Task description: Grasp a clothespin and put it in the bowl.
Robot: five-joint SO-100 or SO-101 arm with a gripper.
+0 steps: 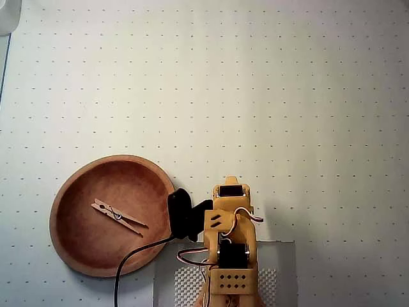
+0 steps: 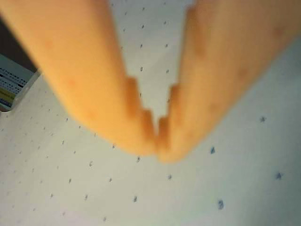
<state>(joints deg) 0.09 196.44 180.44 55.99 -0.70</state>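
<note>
The clothespin [image 1: 119, 217] is light wood with a metal spring and lies slanted inside the reddish-brown wooden bowl [image 1: 73, 256] at the lower left of the overhead view. The orange arm [image 1: 231, 236] is folded up at the bottom centre, just right of the bowl. In the wrist view the gripper [image 2: 157, 141] fills the frame, its two orange fingertips touch and nothing is between them. It hangs over bare dotted table. Bowl and clothespin do not show in the wrist view.
The table is a white sheet with a dot grid [image 1: 255, 96]. A grey mesh mat [image 1: 281, 272] lies under the arm's base. A black cable [image 1: 128, 265] runs across the bowl's right rim. A white object [image 1: 7, 16] sits in the top left corner.
</note>
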